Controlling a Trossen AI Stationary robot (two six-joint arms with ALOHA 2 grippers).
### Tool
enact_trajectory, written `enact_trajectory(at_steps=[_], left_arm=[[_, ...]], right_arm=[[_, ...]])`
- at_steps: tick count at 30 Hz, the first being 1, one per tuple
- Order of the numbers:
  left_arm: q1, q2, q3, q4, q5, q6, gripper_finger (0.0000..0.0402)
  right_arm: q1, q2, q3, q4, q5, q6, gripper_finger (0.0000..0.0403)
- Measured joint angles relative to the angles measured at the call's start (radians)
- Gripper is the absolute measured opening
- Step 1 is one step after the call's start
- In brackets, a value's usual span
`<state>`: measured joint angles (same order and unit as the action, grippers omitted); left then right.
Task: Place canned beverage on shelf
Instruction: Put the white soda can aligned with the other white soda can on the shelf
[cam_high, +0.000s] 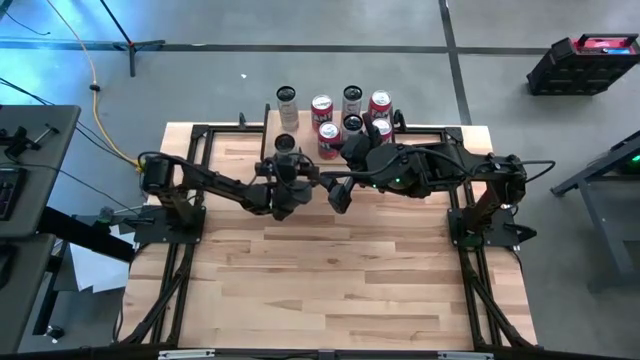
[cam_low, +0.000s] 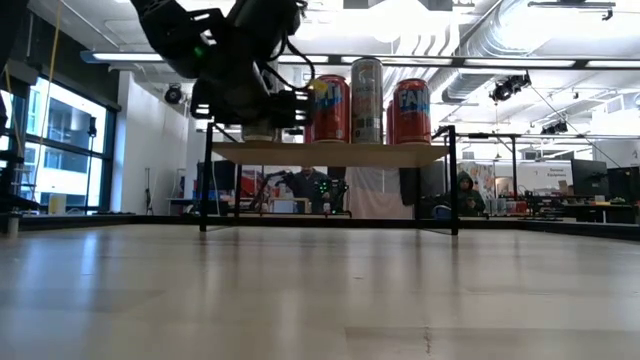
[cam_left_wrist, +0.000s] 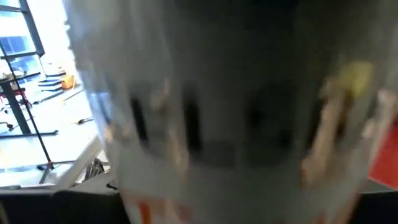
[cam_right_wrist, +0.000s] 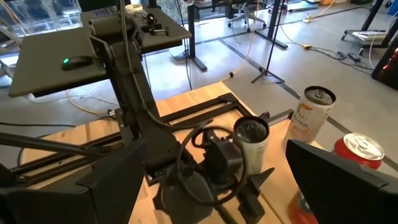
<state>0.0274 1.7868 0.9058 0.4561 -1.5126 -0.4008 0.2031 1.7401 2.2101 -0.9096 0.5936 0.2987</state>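
A silver canned beverage (cam_right_wrist: 252, 138) stands upright on its base at the left end of the shelf (cam_low: 340, 153), a light plank on thin black legs at the table's far edge. From the table's left side my left gripper (cam_high: 286, 152) reaches level at the can. It is closed on the can, with a finger on each side of the can's lower half. The can fills the left wrist view (cam_left_wrist: 230, 112). My right gripper (cam_high: 340, 198) hangs open high above the table, just near of the shelf. Nothing is between its fingers (cam_right_wrist: 118, 180).
Several more cans stand on the shelf to the right of this one, among them red ones (cam_low: 328, 108) (cam_low: 410, 110) and a tall silver one (cam_low: 366, 100). Another pale can (cam_right_wrist: 311, 115) stands behind it. Black frame rails (cam_high: 190, 200) edge the table. Bare wooden tabletop (cam_high: 330, 280) lies toward the near edge.
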Motion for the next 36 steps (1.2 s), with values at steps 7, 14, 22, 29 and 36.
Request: enact_trajectory(at_steps=[7,14,22,29,36], left_arm=[[0.044,-0.040,0.002,-0.037,0.053,0.004,0.0267],[0.074,-0.039,0.002,-0.041,0.124,-0.013,0.0267],[0.084,-0.039,0.002,-0.041,0.180,-0.008,0.0267],[0.088,-0.056,0.002,-0.041,0.197,-0.006,0.0267],[0.107,-0.109,0.003,-0.098,0.201,-0.009,0.0267]], right_arm=[[0.000,0.000,0.000,0.000,-0.006,0.016,0.0369],[0.000,0.000,0.000,-0.002,-0.008,0.016,0.0369],[0.000,0.000,0.000,-0.016,-0.008,0.016,0.0369],[0.000,0.000,0.000,-0.038,-0.008,0.044,0.0369],[0.000,0.000,0.000,-0.037,-0.008,0.044,0.0369]])
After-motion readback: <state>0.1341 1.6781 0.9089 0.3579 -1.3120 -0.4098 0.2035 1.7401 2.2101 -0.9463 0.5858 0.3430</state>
